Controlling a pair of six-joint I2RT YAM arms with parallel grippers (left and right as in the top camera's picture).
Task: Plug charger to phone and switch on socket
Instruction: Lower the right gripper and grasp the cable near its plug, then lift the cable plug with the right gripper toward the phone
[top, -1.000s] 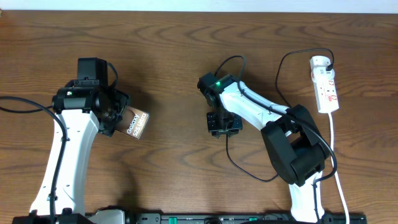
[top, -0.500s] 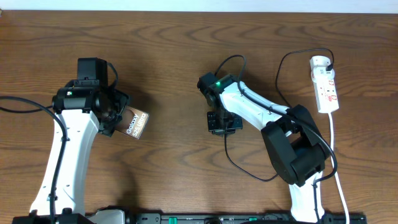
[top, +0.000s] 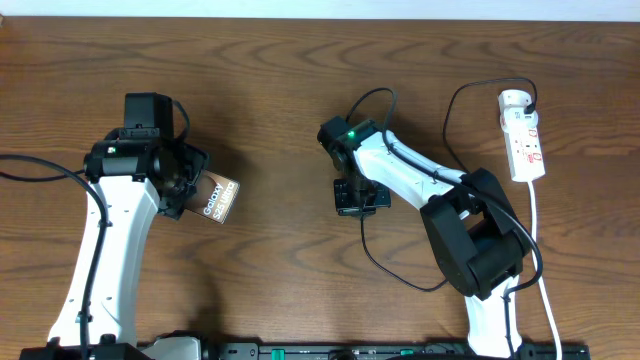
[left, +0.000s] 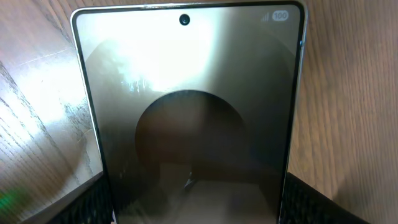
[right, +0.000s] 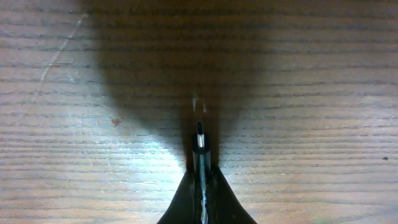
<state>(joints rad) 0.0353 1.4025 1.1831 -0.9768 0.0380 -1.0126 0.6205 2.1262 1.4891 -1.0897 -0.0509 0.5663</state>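
The phone (top: 221, 199), with a brownish screen and white "Galaxy" lettering, is held by my left gripper (top: 192, 195) at the left of the table. In the left wrist view the phone (left: 189, 112) fills the frame between the two dark finger pads (left: 193, 205). My right gripper (top: 358, 200) is shut on the charger's connector tip (right: 200, 142), which sticks out from the closed fingers (right: 201, 174) just above the wood. The thin black charger cable (top: 400, 278) loops from the gripper toward the socket (top: 523, 135), a white power strip at the far right.
A thicker white cord (top: 545, 280) runs from the power strip down the right edge. The black cable (top: 455, 110) also arcs behind the right arm to the strip's plug. Bare brown wood lies between the two arms.
The right gripper with the connector has shifted very slightly; the left arm and phone have not moved.
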